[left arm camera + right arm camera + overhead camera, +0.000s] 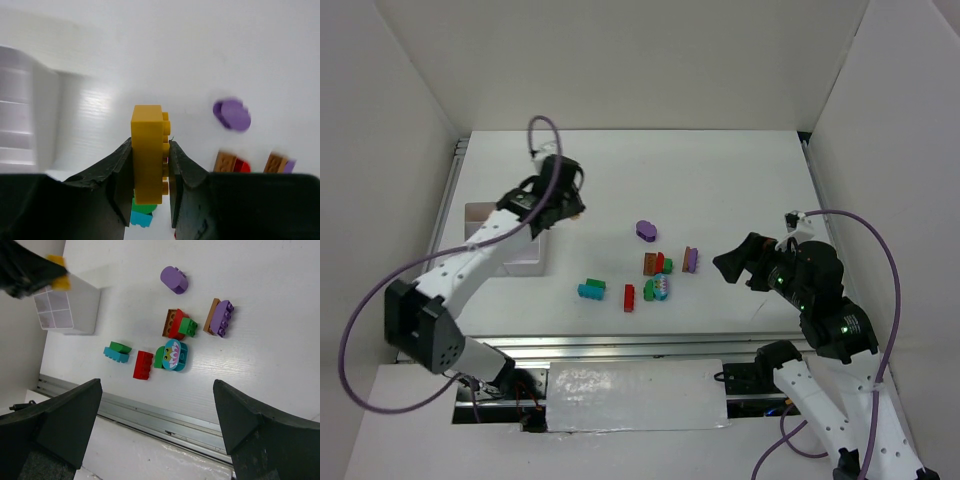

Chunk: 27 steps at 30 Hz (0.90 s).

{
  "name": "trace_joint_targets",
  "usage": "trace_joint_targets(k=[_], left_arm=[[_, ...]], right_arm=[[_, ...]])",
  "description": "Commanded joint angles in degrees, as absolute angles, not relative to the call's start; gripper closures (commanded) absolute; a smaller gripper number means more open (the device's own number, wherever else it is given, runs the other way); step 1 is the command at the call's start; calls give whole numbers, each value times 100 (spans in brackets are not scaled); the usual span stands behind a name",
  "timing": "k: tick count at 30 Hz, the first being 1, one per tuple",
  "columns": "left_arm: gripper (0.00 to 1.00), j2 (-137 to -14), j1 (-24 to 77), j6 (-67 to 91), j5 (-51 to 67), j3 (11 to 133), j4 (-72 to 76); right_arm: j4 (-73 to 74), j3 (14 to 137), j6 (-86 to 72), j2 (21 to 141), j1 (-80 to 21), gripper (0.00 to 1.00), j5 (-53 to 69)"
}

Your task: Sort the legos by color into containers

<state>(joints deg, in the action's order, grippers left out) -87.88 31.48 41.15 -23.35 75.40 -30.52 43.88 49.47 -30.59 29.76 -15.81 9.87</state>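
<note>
While the left hand (150, 165) pinches a yellow brick (146, 130) upright between its pads, studs turned to one side, the step in hand looks like the carry to the organiser tray (82, 305). From above, this hand hangs near the tray's far corner; in its own wrist view the tray lies off to the left and a green and a teal piece show just below the brick. The next move would call for bringing the brick squarely over one compartment, lowering it, and spreading the fingers so it drops without catching a divider.

The right hand (155, 410) is spread wide and holds nothing, well apart from the loose bricks.

Of the compartments, the few seen from the right wrist show no colour inside; the arm hides the others. Unsorted on the surface lie a purple oval (174, 279), a purple studded piece (220, 317), a red-and-green cluster (179, 324), a teal oval (172, 355), a red brick (144, 365), and a green-on-teal pair (116, 351).
</note>
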Motion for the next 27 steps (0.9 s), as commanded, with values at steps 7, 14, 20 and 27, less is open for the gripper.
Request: trace_joint_targets(k=[7,14,20,27], left_arm=[[100,-6812,476,5791,-2268,6979,-3366],[100,-6916,-719,6810,-1663,6838,-3129],[100,-7163,-1116,7268,-1450,6593,-2576],[97,-7522,-1274,7453,-1353,6328,-2066]], right_arm=[[4122,5124,-3006,3059,-1670,0,1160],[4140,5177,-2979,3103,-1661,0,1195],[4113,5072,-2962,3032,-1679,1,1213],[4078,5010,-2962,2971,-1661,0,1213]])
